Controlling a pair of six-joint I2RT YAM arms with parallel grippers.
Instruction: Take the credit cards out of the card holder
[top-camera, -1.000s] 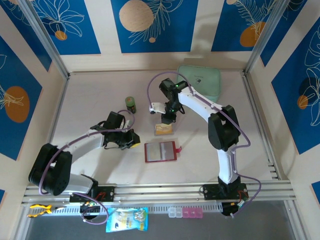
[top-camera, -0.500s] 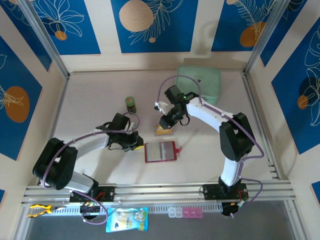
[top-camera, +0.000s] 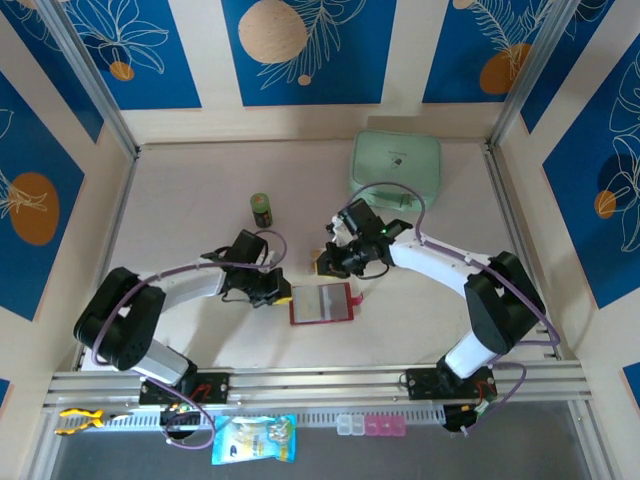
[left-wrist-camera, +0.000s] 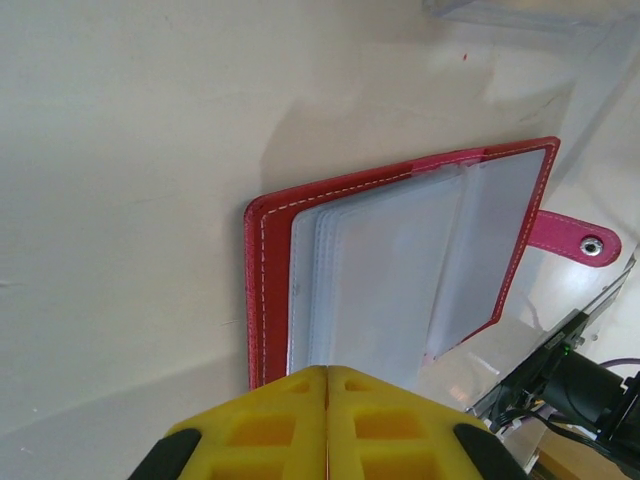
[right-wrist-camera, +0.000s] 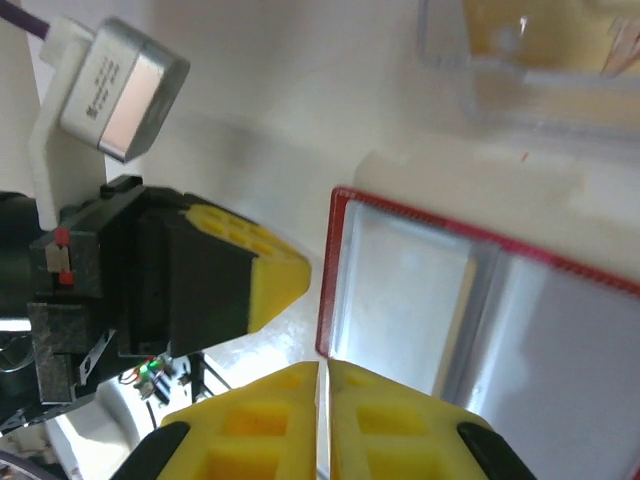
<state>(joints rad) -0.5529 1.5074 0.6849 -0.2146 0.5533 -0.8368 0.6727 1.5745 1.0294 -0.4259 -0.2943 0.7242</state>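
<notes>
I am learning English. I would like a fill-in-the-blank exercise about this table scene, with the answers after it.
1. The small red folding card holder lies ____ on the pale table, its clear sleeves facing up.
2. The left gripper has its yellow jaws ____.
3. The small cylindrical can standing on the table is ____ in colour.
Missing words: open; shut; green.
</notes>
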